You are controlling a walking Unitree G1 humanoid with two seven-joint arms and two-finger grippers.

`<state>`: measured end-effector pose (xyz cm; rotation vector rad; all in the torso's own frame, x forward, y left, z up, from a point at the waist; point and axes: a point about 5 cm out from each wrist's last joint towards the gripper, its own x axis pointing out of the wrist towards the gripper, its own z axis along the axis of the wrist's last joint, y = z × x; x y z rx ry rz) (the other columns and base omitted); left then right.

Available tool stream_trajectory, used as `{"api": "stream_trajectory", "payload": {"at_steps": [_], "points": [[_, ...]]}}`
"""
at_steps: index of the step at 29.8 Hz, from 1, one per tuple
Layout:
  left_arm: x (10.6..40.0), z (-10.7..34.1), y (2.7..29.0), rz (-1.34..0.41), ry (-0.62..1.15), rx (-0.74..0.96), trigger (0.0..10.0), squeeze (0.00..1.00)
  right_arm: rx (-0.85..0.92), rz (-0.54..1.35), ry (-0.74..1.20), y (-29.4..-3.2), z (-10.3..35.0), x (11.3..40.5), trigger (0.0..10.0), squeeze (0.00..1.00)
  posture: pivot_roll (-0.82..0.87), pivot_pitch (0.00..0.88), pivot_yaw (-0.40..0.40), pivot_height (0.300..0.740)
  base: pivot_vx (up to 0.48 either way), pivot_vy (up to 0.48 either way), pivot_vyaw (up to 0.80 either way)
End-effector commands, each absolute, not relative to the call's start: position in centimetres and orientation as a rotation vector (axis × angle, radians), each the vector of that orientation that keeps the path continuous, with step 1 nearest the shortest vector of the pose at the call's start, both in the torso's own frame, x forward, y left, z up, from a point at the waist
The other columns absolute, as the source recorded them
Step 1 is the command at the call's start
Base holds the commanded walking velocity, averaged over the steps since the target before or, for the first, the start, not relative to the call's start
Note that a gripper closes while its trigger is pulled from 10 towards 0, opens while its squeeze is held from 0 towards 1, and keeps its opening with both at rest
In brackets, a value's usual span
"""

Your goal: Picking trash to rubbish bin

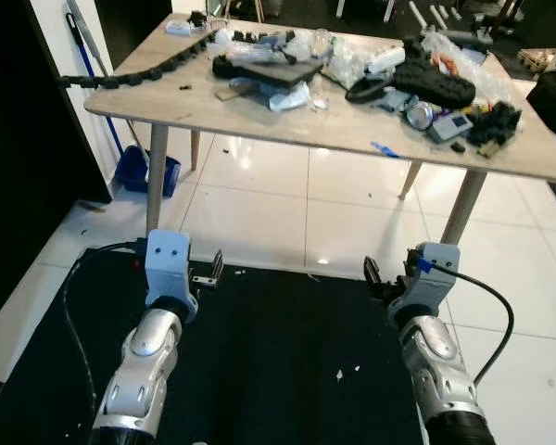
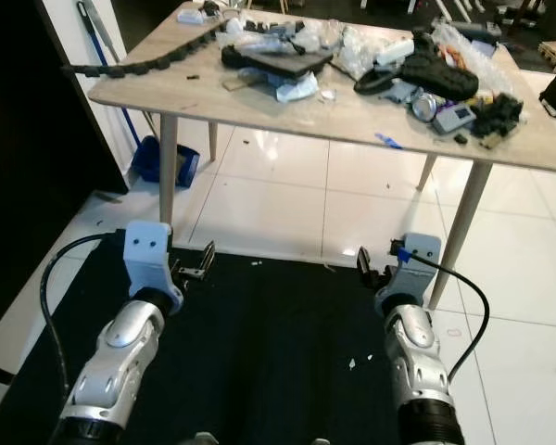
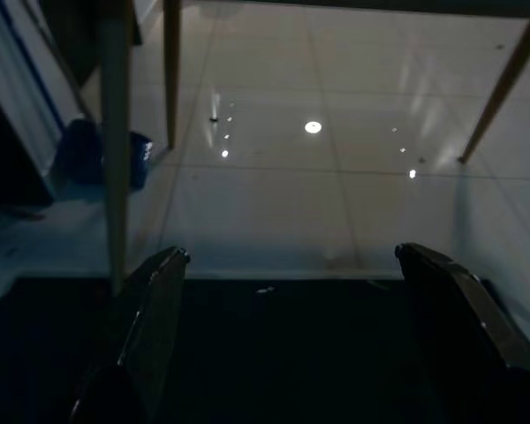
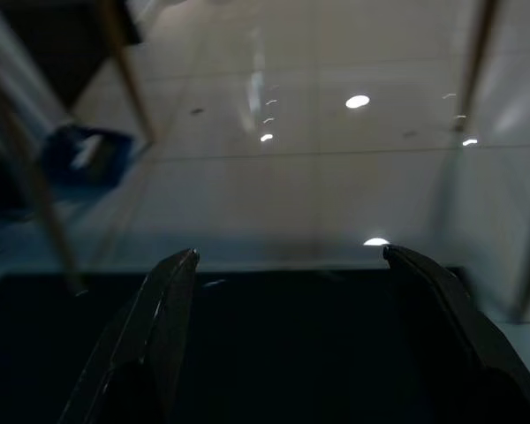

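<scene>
Clutter covers the desk [image 1: 259,116] in the left eye view: a black cable chain [image 1: 139,72] trails off its left edge, crumpled clear plastic bags [image 1: 338,57] lie along the far edge, a dark shoe sole [image 1: 434,85] and a can [image 1: 419,114] sit toward the right edge, and a flat dark slab [image 1: 271,69] rests near the middle. Below, both arms are held low over a black mat [image 1: 287,362] on the white tiled floor [image 1: 287,199]. The left gripper [image 1: 211,271] and the right gripper [image 1: 375,276] hold nothing and are well apart from the desk. A blue dustpan [image 1: 148,171] stands by the desk's left leg; I can make out no rubbish bin.

The right eye view gives the same scene; small white scraps [image 2: 357,362] dot the mat near the right arm.

The left wrist view looks along two black fingers [image 3: 155,327] spread wide, nothing between them, with the mat's far edge, the glossy tiles and a desk leg [image 3: 115,150] beyond.

The right wrist view shows its fingers [image 4: 150,340] likewise spread wide and empty, over the same mat and floor.

My judgement: this is the approach step, with no trash yet picked. Next the robot must step closer, raise one arm to the desk's near edge, and choose a light item such as a plastic bag to close on.
</scene>
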<state>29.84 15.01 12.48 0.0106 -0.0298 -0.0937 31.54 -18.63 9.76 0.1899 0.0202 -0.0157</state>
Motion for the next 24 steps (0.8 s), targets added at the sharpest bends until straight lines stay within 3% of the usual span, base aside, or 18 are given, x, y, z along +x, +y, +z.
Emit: {"api": "stream_trajectory", "payload": {"at_steps": [1, 24], "points": [[29.56, 11.85, 15.06, -0.092, -0.006, 0.019, 10.0, 0.0, 0.184, -0.032, 0.045, -19.21, 9.14, 31.09, 10.0, 0.0, 0.01, 0.17, -0.032, 0.74, 0.326, 0.0, 0.0], [29.57, 11.93, 14.97, -0.112, -0.008, 0.025, 10.0, 0.0, 0.19, -0.032, 0.047, -19.12, 9.05, 31.16, 10.0, 0.0, 0.02, 0.158, -0.025, 0.74, 0.305, 0.0, 0.0]]}}
